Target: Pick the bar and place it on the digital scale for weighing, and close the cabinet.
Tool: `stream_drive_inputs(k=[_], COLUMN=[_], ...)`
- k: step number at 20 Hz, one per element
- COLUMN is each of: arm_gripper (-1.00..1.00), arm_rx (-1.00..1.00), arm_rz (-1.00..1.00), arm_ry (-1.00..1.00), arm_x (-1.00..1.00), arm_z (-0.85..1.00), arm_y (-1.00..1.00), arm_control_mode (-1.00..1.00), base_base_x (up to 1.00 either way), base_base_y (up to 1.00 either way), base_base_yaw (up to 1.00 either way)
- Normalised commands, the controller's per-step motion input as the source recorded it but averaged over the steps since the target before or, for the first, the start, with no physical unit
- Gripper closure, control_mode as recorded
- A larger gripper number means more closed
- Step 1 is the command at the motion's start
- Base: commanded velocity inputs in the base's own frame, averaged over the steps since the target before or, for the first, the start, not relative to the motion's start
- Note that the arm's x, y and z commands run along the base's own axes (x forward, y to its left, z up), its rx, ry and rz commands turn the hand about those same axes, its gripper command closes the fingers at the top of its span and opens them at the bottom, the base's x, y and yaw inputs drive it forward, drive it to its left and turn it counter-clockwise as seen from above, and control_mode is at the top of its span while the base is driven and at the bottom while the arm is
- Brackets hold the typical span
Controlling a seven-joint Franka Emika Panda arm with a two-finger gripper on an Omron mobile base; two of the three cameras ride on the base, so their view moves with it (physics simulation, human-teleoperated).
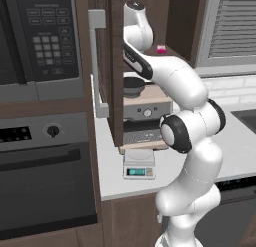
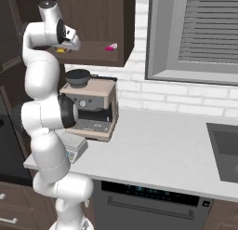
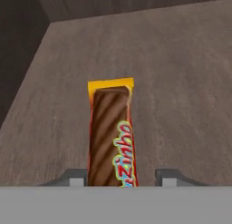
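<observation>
The bar (image 3: 111, 137), red-brown with a yellow end, lies on the wooden shelf of the cabinet (image 2: 100, 54). My gripper (image 3: 122, 178) reaches into the cabinet with a fingertip on either side of the bar's near end. The left fingertip (image 3: 78, 177) is against the wrapper, while a small gap shows before the right one. In the right base view the bar's yellow end (image 2: 60, 50) peeks out under the hand. The cabinet door (image 1: 116, 66) stands open, edge-on, with its grey handle (image 1: 98, 61). The digital scale (image 1: 139, 166) (image 2: 74, 144) sits on the counter in front of the coffee machine.
A brown-and-silver coffee machine (image 1: 145, 105) (image 2: 90, 105) stands under the cabinet. A tiny pink block (image 2: 110, 47) (image 1: 161, 49) lies further right on the shelf. The microwave (image 1: 40, 36) and oven (image 1: 45, 181) are on the left, a sink (image 2: 225, 152) on the right.
</observation>
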Motion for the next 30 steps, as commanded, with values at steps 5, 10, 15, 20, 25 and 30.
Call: stream_drive_inputs(k=[5, 10, 15, 20, 25, 30], arm_gripper=[1.00, 1.00, 1.00, 1.00, 1.00, 1.00], arm_rx=[0.00, 0.00, 0.11, 0.17, 0.04, 0.00], arm_rz=[0.00, 0.02, 0.06, 0.03, 0.01, 0.00], arm_ry=[0.00, -0.06, -0.25, -0.32, 0.01, 0.12], arm_x=[-0.21, -0.48, -0.97, -0.80, -1.00, -1.00], arm_z=[-0.65, -0.56, -0.45, -0.28, 0.34, 0.67], arm_y=[-0.02, -0.01, -0.24, -0.04, -0.23, -0.25], arm_control_mode=[-1.00, -1.00, -1.00, -1.00, -1.00, -1.00], base_base_x=[0.00, 0.00, 0.00, 0.00, 0.00, 0.00], base_base_y=[0.00, 0.00, 0.00, 0.00, 0.00, 0.00], base_base_yaw=[0.00, 0.00, 0.00, 0.00, 0.00, 0.00])
